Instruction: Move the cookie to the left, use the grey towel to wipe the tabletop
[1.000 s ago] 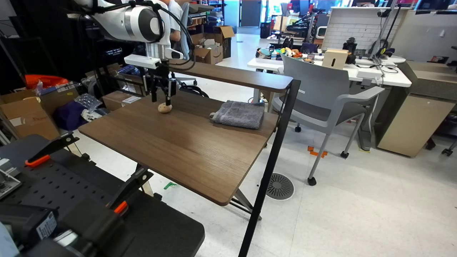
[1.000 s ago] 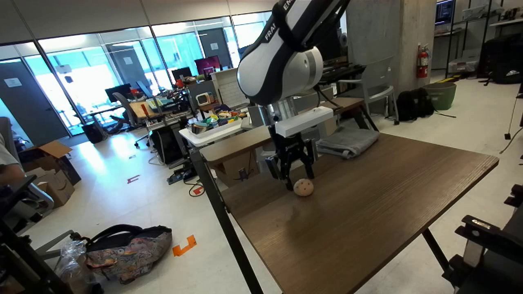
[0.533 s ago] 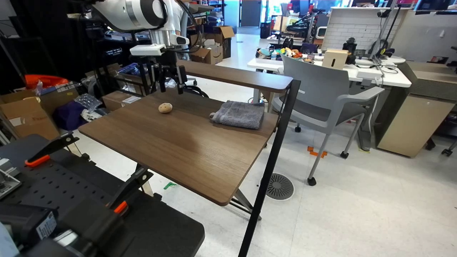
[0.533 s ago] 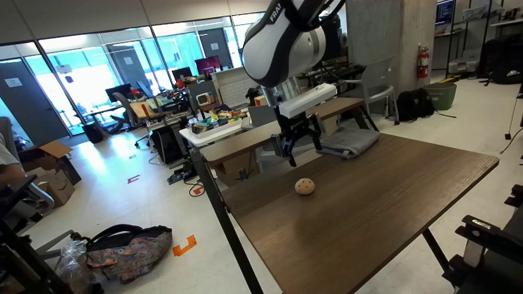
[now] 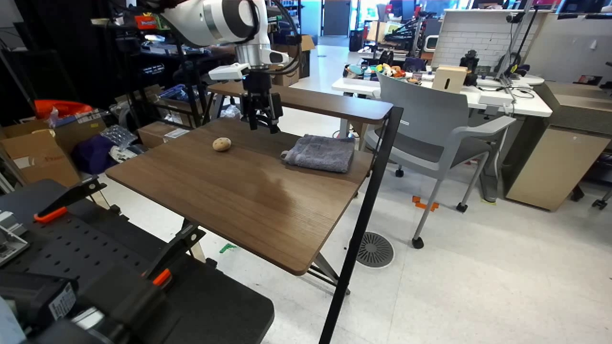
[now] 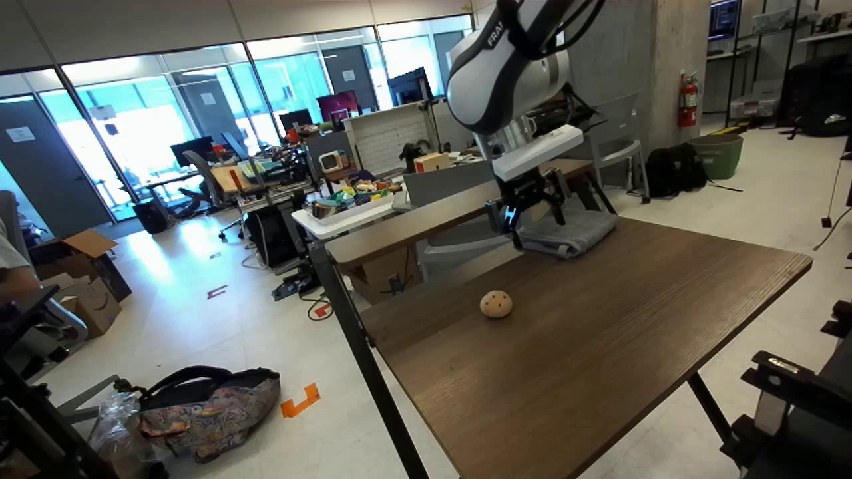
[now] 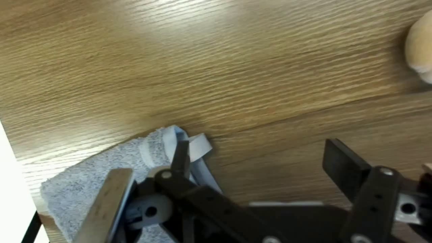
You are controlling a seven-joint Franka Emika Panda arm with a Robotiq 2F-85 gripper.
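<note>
Wrist view: on the tabletop (image 7: 270,84) you have the folded grey towel (image 7: 86,184), likely light, soft and grippy. Your gripper (image 7: 256,150) hangs spread and empty, the cookie (image 7: 420,47) well apart from both; best pinch the towel's tabbed corner (image 7: 199,147).

Tall bluish glass windows (image 6: 150,140) at far left glare almost white in an exterior view, streaking the pale, glossy floor (image 6: 160,259). In an exterior view, a soft shadow darkens the flat, brown, wood-grained worktop (image 5: 234,191), and black boxy equipment (image 5: 129,303) at near left blurs. The wrist view shows white glare on the worktop.
</note>
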